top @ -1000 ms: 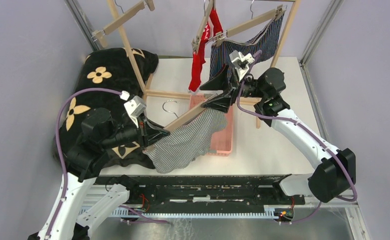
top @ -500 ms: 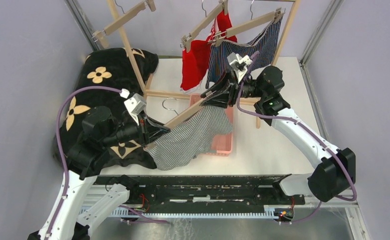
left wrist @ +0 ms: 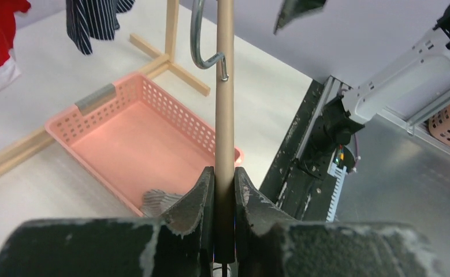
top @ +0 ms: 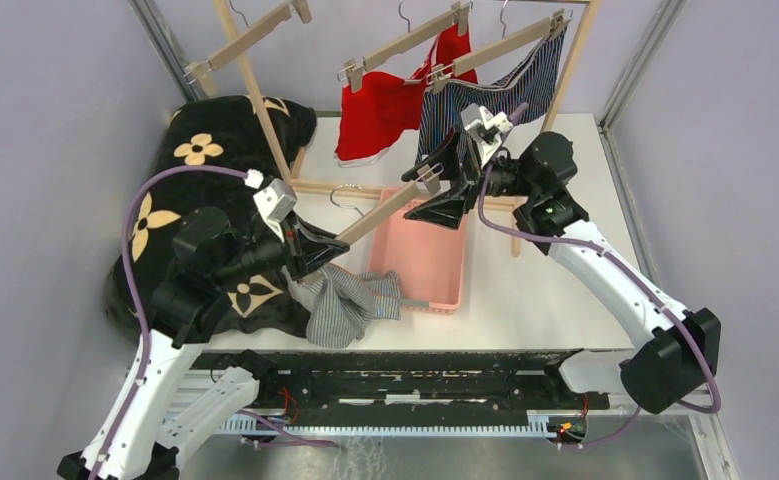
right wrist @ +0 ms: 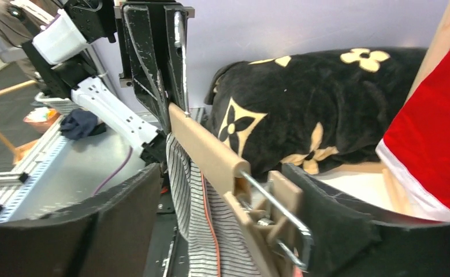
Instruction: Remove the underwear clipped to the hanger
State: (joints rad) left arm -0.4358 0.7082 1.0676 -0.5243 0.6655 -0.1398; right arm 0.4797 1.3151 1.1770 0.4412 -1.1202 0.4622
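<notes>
1. The left gripper (left wrist: 224, 180) is pressed tight on the lower end of a wooden hanger (left wrist: 225, 104). The bar is pinched between both fingers, and the hanger's metal hook (left wrist: 202, 40) curls off the bar farther up.
2. From that grip the hanger slants up and to the right, reaching the right gripper (top: 435, 190). Its fingers are spread wide, one on either side of the metal clip (right wrist: 271, 222) at the bar's far end. (The right wrist view shows a gap on both sides, so they grip nothing.)
3. The grey-and-white striped briefs (top: 340, 305) hang bunched from the hanger's lower end, right beside the left gripper. They droop in the air above the near edge of the table, with one fold over the near left corner of the pink basket (top: 430, 265). Seen from above, the clip at the right gripper's end carries no cloth. What fastens the briefs at the other end is hidden.
4. The pink basket sits on the white table (top: 520, 300), under the middle of the slanting hanger.
5. Behind the basket stands a wooden rack (top: 253, 90).
6. The red briefs with a white waistband (top: 380, 105) hang clipped to a second hanger on the rack.
7. Just to their right, the dark blue striped boxers (top: 485, 100) hang clipped to a third hanger, right behind the right gripper.
8. A black blanket with tan flowers (top: 215, 140) is heaped over the left side of the table, partly under the left arm.
</notes>
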